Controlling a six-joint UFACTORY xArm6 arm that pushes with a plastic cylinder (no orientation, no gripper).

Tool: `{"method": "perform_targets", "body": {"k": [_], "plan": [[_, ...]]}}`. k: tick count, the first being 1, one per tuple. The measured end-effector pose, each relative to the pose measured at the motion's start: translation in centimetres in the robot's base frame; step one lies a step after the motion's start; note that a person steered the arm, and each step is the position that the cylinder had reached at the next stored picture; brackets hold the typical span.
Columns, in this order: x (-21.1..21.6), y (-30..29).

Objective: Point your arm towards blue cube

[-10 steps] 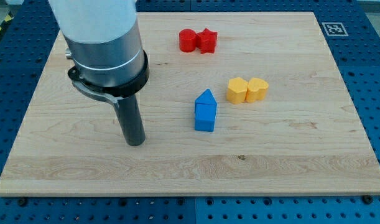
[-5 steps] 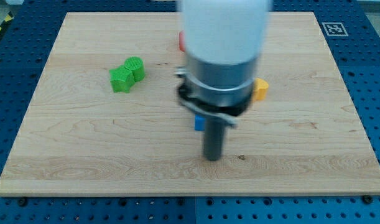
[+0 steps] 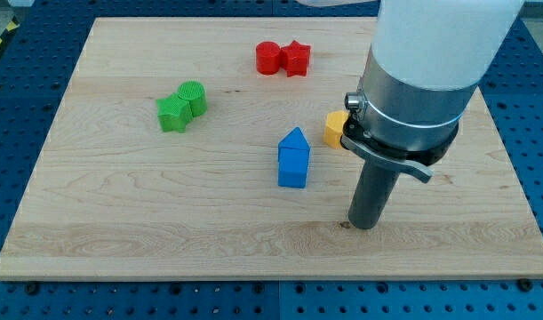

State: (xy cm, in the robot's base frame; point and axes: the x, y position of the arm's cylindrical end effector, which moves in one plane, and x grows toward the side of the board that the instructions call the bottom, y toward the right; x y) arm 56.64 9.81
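Wooden surface point(image 3: 120, 240) is lying on a blue pegboard. Blue cube point(image 3: 293, 168) is sitting near the middle of it, and serves as landmark here.

- Blue house-shaped block point(image 3: 295, 140) is touching the cube's far side, toward the view's top.
- My tip point(image 3: 366, 224) is resting on the surface to the view's right of the cube and slightly lower, near but apart from it.
- No fingers on this rig: the arm is ending in a plain dark rod, so nothing is open or closed and nothing is being held.
- Yellow block point(image 3: 334, 130) is showing up and right of the cube, only its right edge hidden behind the arm; shape is hard to make out, and a second one may be hidden there.
- Green blocks point(image 3: 181, 105) are sitting well to the cube's upper left; red blocks point(image 3: 283, 58) well above it.

Handling judgement: the cube looks small, rigid and light, likely sliding easily on smooth wood. No grasp possible; contact would be a flat side face, squarely, or it may twist.
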Motion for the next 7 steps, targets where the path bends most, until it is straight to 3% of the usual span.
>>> {"method": "perform_targets", "body": {"k": [2, 4, 7], "plan": [[-0.2, 0.0], [-3.9, -1.0], [-4.8, -10.3]]}}
